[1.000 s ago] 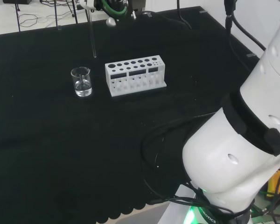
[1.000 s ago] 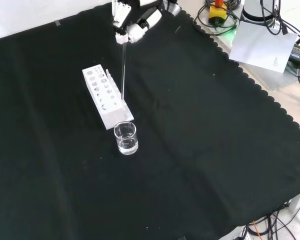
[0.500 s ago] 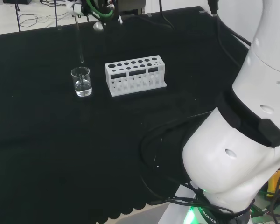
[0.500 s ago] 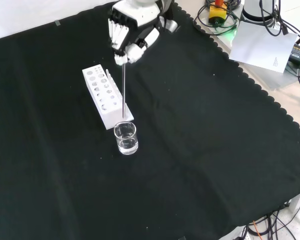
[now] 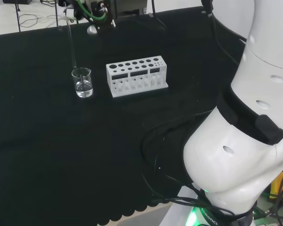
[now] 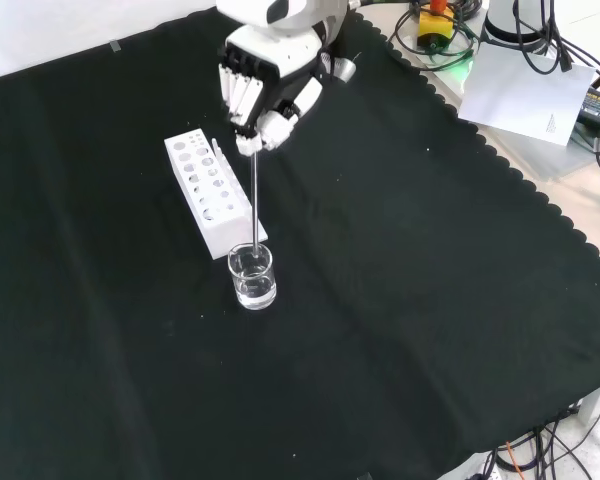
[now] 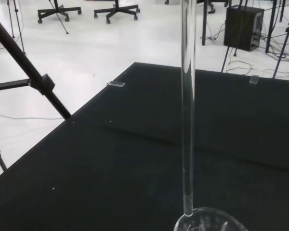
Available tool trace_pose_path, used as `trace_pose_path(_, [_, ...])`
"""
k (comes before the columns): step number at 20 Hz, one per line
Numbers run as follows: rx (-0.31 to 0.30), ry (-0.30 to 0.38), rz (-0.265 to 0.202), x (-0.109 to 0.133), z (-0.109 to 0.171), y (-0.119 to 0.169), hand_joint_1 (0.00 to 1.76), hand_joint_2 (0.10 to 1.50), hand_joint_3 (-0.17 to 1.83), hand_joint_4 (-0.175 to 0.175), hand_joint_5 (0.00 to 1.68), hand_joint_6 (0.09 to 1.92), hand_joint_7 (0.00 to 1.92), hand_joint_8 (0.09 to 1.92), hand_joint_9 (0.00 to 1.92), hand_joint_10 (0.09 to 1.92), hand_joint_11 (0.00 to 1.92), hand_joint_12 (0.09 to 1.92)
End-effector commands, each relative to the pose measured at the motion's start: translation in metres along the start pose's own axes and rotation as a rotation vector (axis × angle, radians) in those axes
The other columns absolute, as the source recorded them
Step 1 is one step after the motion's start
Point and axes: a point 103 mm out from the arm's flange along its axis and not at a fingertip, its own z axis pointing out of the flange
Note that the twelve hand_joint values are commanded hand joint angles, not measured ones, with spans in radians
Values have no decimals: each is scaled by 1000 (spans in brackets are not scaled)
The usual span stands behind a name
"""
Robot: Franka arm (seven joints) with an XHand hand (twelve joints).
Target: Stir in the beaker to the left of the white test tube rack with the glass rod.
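Note:
A small clear beaker (image 6: 252, 276) with some clear liquid stands on the black cloth, just off the near end of the white test tube rack (image 6: 212, 191) in the front view. In the head view the beaker (image 5: 82, 83) is left of the rack (image 5: 137, 76). The hand (image 6: 262, 88) is shut on the top of the glass rod (image 6: 254, 199), which hangs upright. The rod (image 5: 71, 44) ends at the beaker's rim (image 7: 208, 221); the wrist view shows the rod (image 7: 187, 106) with its tip just at that rim.
The arm's big white links (image 5: 245, 132) stand at the right of the head view. Cables and a sheet of paper (image 6: 525, 85) lie past the cloth's scalloped edge in the front view. Open cloth lies around the beaker.
The hand has carried the rod from beside the rack toward the beaker and lower, leftward in the head view. Its tip now reaches the beaker's mouth.

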Motion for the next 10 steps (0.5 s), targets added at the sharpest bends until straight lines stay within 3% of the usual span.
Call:
trace_pose_path(1, [35, 20, 5, -10, 29, 9, 1282, 1137, -43, -175, 939, 790, 1041, 1231, 1462, 1074, 1577, 776])
trace_pose_path(10, [73, 16, 9, -16, 67, 12, 1282, 1134, -39, -175, 940, 789, 1043, 1228, 1465, 1072, 1579, 776])
